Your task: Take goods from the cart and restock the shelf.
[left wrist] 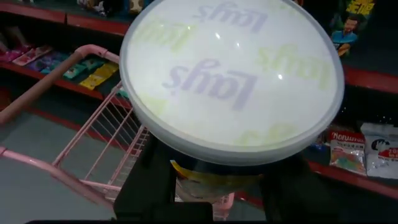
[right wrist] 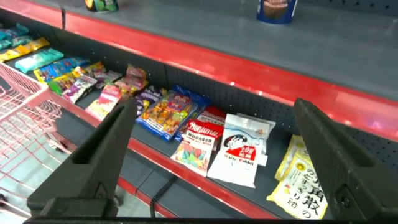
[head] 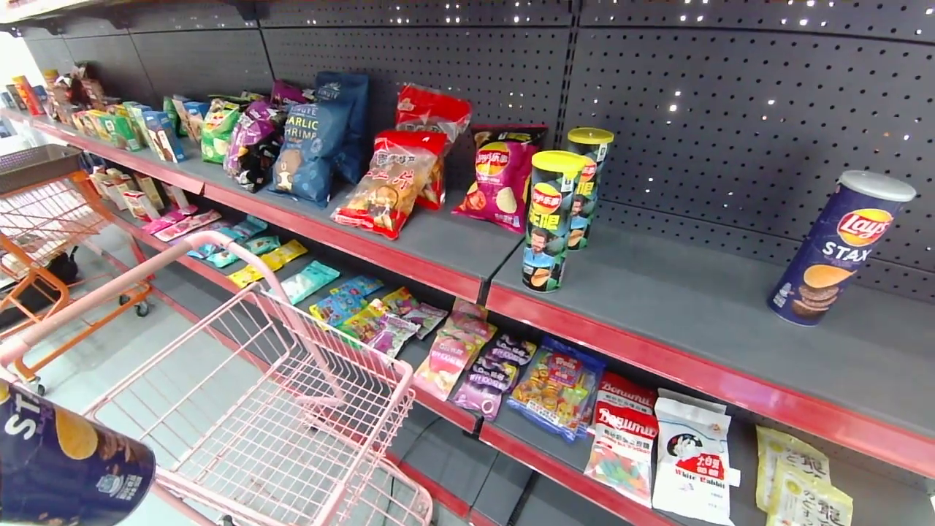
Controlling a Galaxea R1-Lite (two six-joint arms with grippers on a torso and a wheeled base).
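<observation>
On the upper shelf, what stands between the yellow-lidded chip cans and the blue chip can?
Nothing stands there. In the head view the grey shelf is bare between the yellow-lidded cans and the blue can.

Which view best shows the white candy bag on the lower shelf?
The right wrist view: the white candy bag lies whole and close, its front facing up. The head view shows it at the bottom edge, farther off. The left wrist view catches only part of it, cut off.
</observation>
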